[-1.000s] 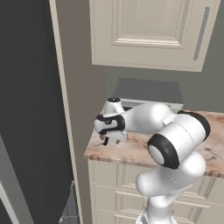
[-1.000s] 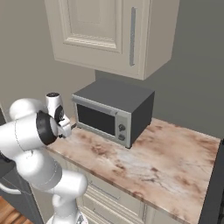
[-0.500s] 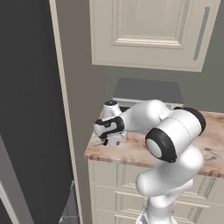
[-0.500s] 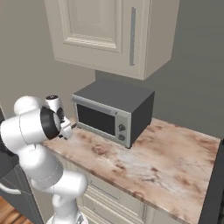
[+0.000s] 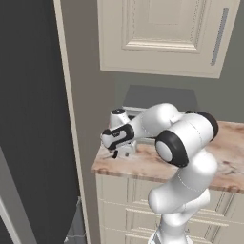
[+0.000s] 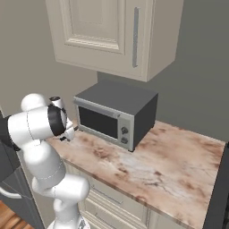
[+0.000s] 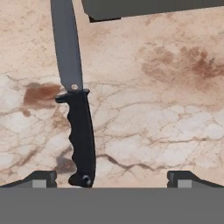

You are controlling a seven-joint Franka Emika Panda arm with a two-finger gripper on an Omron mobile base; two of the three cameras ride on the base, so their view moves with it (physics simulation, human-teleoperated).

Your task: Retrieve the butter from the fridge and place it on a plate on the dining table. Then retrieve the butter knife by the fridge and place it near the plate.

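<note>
I have the pincer [image 7: 111, 177] spread wide, its two dark fingertips [image 7: 41, 178] standing far apart with nothing between them that they touch. In the hand view the butter knife [image 7: 76, 105] lies flat on the marbled surface [image 7: 153, 109], its black ribbed handle nearest me and closer to one tip than the other, its grey blade running away past the left side of the microwave [image 7: 148, 8]. From the left base view, the pincer [image 5: 120, 151] hangs low over the surface [image 5: 143, 164] near its left end, beside the tall cream panel [image 5: 81, 119]. In the right base view the microwave [image 6: 116, 114] sits just beyond the arm on the surface [image 6: 147, 165], under the cream wall cabinet [image 6: 112, 31].
</note>
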